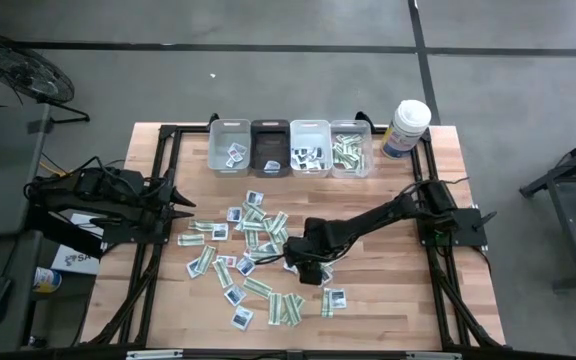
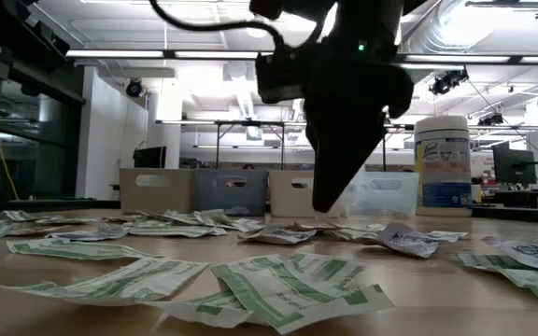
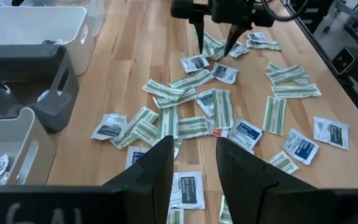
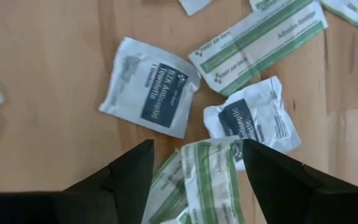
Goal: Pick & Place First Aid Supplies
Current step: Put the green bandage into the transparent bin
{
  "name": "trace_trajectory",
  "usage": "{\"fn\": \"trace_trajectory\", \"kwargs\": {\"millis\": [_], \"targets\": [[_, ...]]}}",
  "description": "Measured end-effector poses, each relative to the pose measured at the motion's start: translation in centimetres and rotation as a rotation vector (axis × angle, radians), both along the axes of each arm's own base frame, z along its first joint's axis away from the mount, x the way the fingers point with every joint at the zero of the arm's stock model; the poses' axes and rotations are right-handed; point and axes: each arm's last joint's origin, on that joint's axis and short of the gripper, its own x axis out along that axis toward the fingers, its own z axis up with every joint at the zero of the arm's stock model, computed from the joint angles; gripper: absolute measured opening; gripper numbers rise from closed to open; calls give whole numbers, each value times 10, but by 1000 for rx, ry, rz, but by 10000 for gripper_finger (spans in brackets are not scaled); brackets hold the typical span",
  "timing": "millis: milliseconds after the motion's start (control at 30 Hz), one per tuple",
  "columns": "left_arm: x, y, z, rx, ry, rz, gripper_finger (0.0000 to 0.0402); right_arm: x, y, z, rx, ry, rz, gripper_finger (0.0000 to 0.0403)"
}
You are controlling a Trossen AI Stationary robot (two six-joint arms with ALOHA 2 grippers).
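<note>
I have the right gripper [image 1: 304, 262] down over the right side of the scattered packets [image 1: 253, 240], its fingers spread wide and holding nothing. Through its wrist camera, a green-striped strip [image 4: 207, 177] lies on the wood right between the two fingers [image 4: 129, 171], under the open gap. Just beyond the fingertips sit two white packets with dark-blue labels: a flat one [image 4: 149, 87] and a crumpled one [image 4: 253, 121], the crumpled one touching the strip's end. Past those lies another green strip [image 4: 260, 40], slanted. From table height the gripper hangs close above the packets; I cannot tell whether its tips touch the table.

The left gripper [image 1: 180, 208] waits at the table's left edge, well apart from the right one, fingers [image 3: 151, 171] partly open with nothing between them. A white packet [image 3: 188, 188] lies on the table below its gap.

The rest of the packets spread loosely around the right gripper, mostly to its left. The four bins [image 1: 290, 147] stand in a row at the far edge, some packets already in them, with the canister [image 1: 407, 128] beside the last bin.
</note>
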Motion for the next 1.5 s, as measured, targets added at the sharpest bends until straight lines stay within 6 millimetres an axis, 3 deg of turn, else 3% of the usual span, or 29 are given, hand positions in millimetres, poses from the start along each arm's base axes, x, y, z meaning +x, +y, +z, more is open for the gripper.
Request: {"fn": "trace_trajectory", "kwargs": {"millis": [200,533,833,1500], "targets": [[-1,0,-2,3,23,0,119,-1,11,-11,-66,9,30,239],[-2,0,-4,14,45,0,119,-11,28,-14,-289,-65,-153,238],[-2,0,-4,16,47,2,119,-16,41,-17,-296,-63,-129,214],[-3,0,-4,30,52,-11,119,-11,42,-33,-320,-71,-176,182]]}}
